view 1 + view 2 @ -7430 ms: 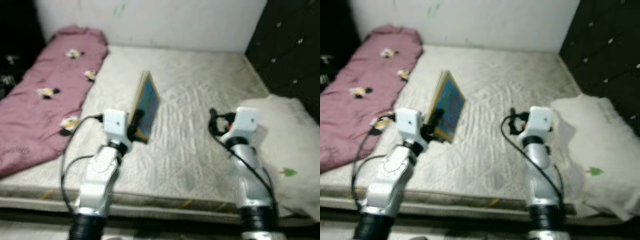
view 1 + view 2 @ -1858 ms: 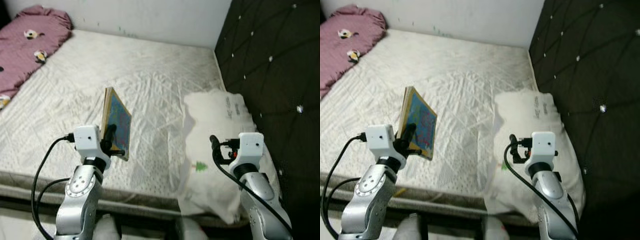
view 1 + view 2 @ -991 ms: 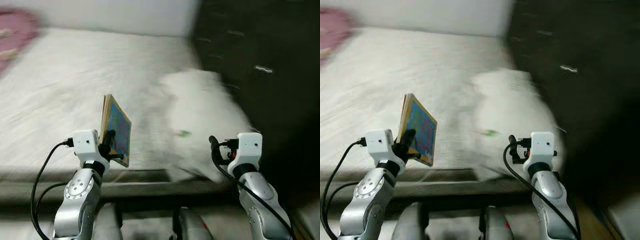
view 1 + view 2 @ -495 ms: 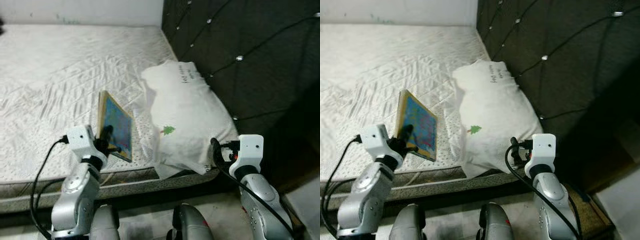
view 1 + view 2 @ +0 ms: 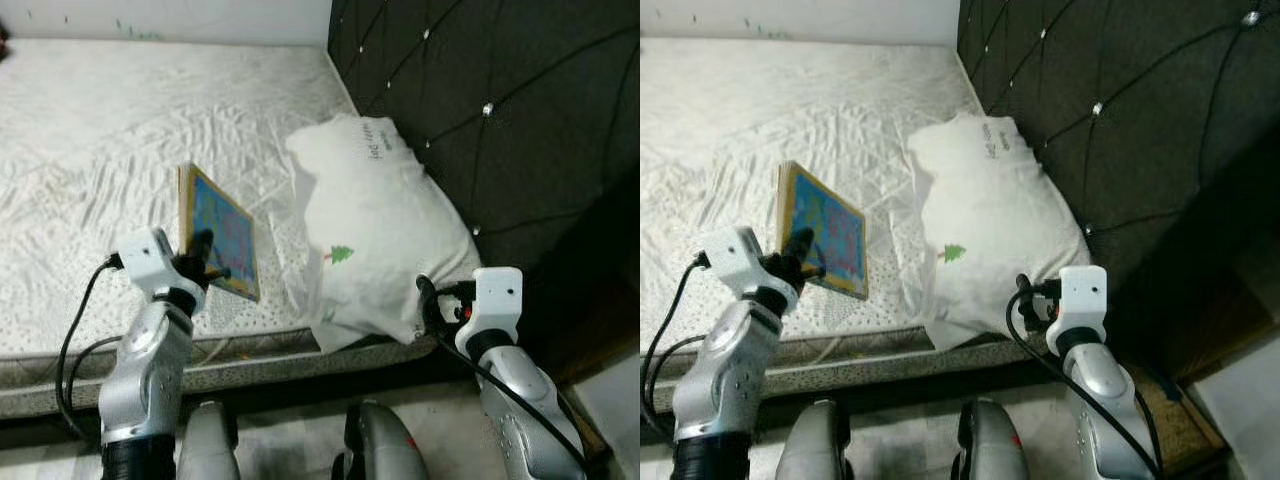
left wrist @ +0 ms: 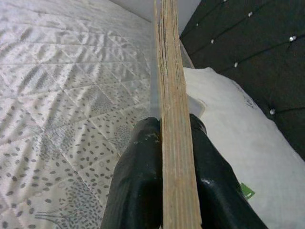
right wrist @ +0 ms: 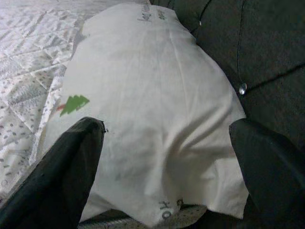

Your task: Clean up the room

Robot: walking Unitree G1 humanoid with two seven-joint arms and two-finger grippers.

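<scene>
Since half a second ago the view has swung slightly, and the left arm has carried the book a little higher over the mattress (image 5: 120, 120). Against the dark padded headboard (image 5: 480, 90) lies the white pillow (image 5: 385, 240). Above the bed's near edge, the picture book (image 5: 218, 232) stands upright, clamped between the left gripper's (image 6: 167, 157) fingers. With fingers spread wide, the right gripper (image 7: 167, 157) faces the pillow, holding nothing. Tidying looks barely underway: the book is not yet put away.

You see a book (image 5: 219, 233) with glossy printed cover and rough yellowed paper edges, smooth rubbery black fingers (image 6: 138, 186), a quilted matt cloth mattress (image 5: 120, 130), a soft white cloth pillow (image 5: 990, 220), and a dark tufted headboard (image 5: 500, 100) with shiny studs.
</scene>
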